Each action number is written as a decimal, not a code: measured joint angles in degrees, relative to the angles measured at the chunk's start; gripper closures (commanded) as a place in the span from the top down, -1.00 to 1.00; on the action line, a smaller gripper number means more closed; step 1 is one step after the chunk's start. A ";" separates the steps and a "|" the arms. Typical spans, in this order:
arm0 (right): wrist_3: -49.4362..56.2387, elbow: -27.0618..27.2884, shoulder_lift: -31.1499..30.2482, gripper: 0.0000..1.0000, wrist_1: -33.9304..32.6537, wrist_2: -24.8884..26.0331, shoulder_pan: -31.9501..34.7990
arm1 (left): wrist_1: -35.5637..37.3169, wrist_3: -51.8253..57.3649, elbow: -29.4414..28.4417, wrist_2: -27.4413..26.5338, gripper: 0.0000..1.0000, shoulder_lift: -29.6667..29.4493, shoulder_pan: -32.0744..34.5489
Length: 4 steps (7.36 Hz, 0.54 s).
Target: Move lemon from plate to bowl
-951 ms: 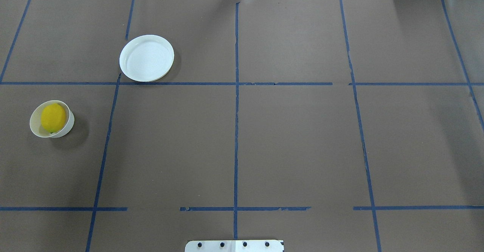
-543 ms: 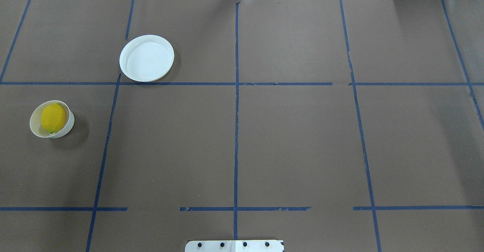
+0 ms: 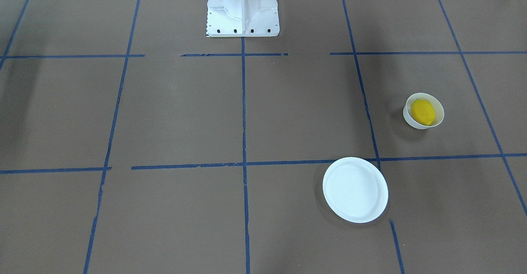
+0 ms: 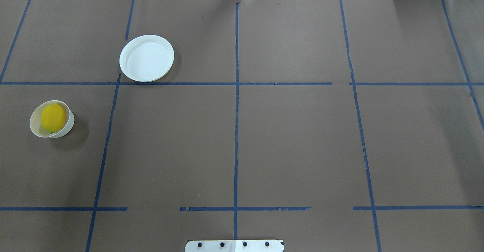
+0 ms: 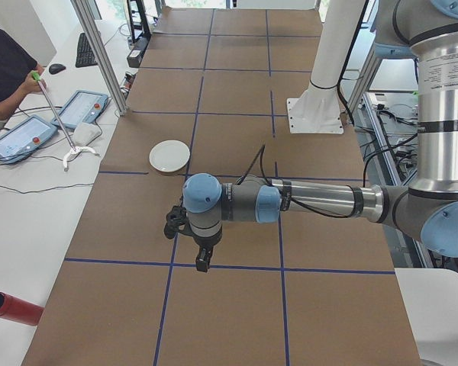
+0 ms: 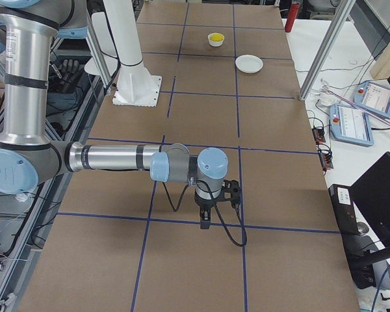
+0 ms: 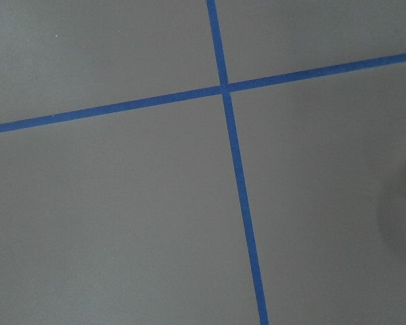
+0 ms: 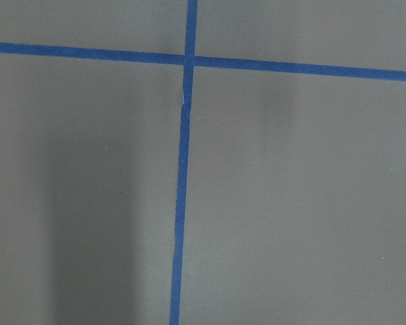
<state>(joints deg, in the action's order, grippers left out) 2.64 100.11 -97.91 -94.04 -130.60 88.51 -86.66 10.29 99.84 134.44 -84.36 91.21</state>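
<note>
The yellow lemon [image 4: 53,118] lies inside the small deep white bowl [image 4: 70,125] at the table's left side. It shows the same way in the front view, lemon [image 3: 423,112] in bowl [image 3: 411,121]. The flat white plate [image 4: 146,58] is bare, farther back and to the right of the bowl. My left gripper [image 5: 201,263] shows only in the exterior left view, hanging over the tape grid short of the plate [image 5: 169,155]. My right gripper [image 6: 205,224] shows only in the exterior right view, far from the bowl [image 6: 215,39]. I cannot tell if either is open.
The robot's white base [image 3: 243,10] stands at the table's middle edge. Blue tape lines cross the brown table. A side bench holds tablets [image 5: 78,108] and a person sits there. A red cylinder [image 5: 8,307] lies at the near left end.
</note>
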 measured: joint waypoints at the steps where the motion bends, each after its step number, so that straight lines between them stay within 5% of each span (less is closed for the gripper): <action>1: 0.00 0.00 0.00 1.00 0.00 0.00 0.00 | 0.22 0.00 -0.09 0.01 1.00 -0.35 0.05; 4: 0.00 0.00 0.00 1.00 0.00 0.00 0.00 | 2.05 -5.89 -0.06 0.17 1.00 -1.30 0.07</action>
<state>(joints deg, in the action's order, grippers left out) 2.64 100.11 -97.91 -94.04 -130.60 88.51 -84.61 4.40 99.79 134.61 -85.66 91.28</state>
